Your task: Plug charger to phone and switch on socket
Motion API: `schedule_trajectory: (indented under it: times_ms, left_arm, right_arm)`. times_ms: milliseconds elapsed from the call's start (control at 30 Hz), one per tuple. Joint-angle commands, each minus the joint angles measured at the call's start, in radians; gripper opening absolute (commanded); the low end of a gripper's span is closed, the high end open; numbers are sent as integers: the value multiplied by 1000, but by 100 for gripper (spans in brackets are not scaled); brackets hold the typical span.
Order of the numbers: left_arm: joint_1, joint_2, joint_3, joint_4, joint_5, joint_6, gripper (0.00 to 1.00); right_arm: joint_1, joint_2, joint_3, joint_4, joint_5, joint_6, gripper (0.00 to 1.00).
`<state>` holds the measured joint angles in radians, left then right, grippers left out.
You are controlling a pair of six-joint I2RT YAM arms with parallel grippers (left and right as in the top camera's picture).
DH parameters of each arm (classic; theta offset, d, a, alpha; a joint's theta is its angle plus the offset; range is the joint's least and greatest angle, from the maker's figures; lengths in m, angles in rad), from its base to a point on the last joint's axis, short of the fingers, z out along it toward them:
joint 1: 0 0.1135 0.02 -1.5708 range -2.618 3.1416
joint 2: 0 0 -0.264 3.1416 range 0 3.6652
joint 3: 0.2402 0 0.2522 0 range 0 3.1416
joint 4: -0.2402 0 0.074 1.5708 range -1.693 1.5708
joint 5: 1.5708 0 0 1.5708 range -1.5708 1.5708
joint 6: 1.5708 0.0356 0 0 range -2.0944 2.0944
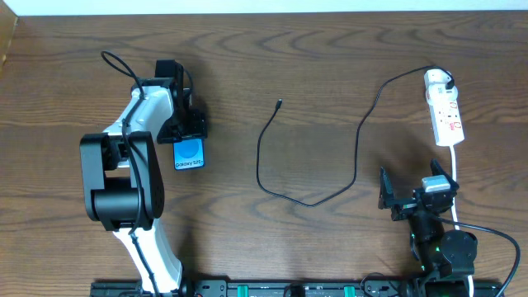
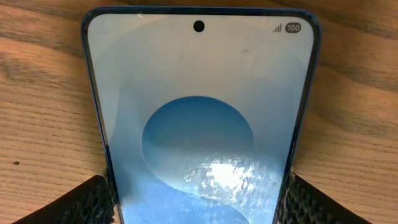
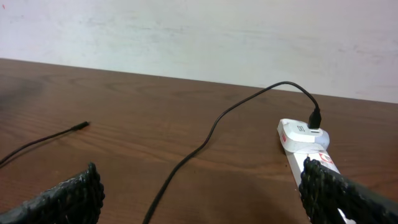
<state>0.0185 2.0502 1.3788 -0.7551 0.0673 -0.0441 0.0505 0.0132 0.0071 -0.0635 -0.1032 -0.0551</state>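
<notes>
The phone [image 1: 189, 154] lies flat on the wooden table with its blue screen up. In the left wrist view the phone [image 2: 199, 106] fills the frame. My left gripper [image 1: 188, 130] sits over its far end, and its fingers [image 2: 198, 208] press against both long edges. The charger [image 1: 285, 191] is a thin black cable curling across the middle of the table. Its free tip [image 1: 279, 103] lies apart from the phone, and its black plug [image 1: 445, 82] sits in the white socket strip [image 1: 446, 114]. My right gripper [image 1: 411, 188] is open and empty, near the strip [image 3: 303, 138].
The strip's white cord [image 1: 454, 177] runs down toward the right arm's base. A pale wall [image 3: 199, 37] borders the table's far edge. The left arm's body [image 1: 124, 177] covers the table to the left of the phone.
</notes>
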Motion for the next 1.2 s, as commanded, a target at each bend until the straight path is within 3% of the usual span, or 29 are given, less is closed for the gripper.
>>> schedule_trajectory:
  times_ms: [0, 633, 867, 1167]
  left_arm:
    - [-2, 37, -25, -19, 25, 5, 74]
    - [-2, -79, 15, -75, 31, -23, 74]
    - [-2, -138, 16, -75, 137, -46, 74]
    - [-2, -161, 16, -76, 378, -77, 74]
  right_arm:
    - [-4, -1, -2, -4, 4, 13, 99]
    - [-4, -1, -2, -5, 4, 13, 99]
    - [-4, -1, -2, -5, 4, 13, 99]
    - [-4, -1, -2, -5, 4, 13, 99]
